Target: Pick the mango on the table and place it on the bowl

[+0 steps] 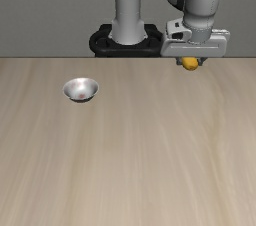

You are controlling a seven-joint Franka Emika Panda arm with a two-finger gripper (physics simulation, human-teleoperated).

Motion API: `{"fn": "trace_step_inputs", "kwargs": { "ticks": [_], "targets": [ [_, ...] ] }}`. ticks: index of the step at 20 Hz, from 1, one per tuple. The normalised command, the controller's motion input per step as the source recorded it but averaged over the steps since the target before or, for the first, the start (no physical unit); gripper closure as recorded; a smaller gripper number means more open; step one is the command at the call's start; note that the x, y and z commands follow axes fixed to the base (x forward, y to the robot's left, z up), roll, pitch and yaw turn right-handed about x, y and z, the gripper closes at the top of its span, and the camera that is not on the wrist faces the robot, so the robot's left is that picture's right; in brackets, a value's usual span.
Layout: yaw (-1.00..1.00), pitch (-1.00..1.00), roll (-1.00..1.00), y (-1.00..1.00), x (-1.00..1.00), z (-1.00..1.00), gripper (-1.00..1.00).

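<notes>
Mango (189, 65) sits pinched in the tool (189, 61), whose two dark fingers are drawn in narrowly against its sides. It is at the counter's (150, 160) far edge, toward the exterior view's right. The metal bowl (81, 90) stands well apart, nearer the exterior view's left edge of the counter.

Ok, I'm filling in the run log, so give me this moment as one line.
hand: holding mango | mango: not in bowl | bowl: empty, on table, toward exterior view's left
</notes>
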Motion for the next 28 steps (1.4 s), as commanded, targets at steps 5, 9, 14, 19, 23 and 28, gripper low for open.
{"fn": "trace_step_inputs", "kwargs": {
  "ticks": [5, 9, 14, 19, 23, 28],
  "targets": [
    [0.0, 0.0, 0.0, -1.0, 0.0, 0.0, 1.0],
    [0.0, 0.0, 0.0, -1.0, 0.0, 0.0, 1.0],
    [0.0, 0.0, 0.0, -1.0, 0.0, 0.0, 1.0],
    [0.0, 0.0, 0.0, -1.0, 0.0, 0.0, 1.0],
    [0.0, 0.0, 0.0, -1.0, 0.0, 0.0, 1.0],
    [0.0, 0.0, 0.0, -1.0, 0.0, 0.0, 1.0]
  ]
}}
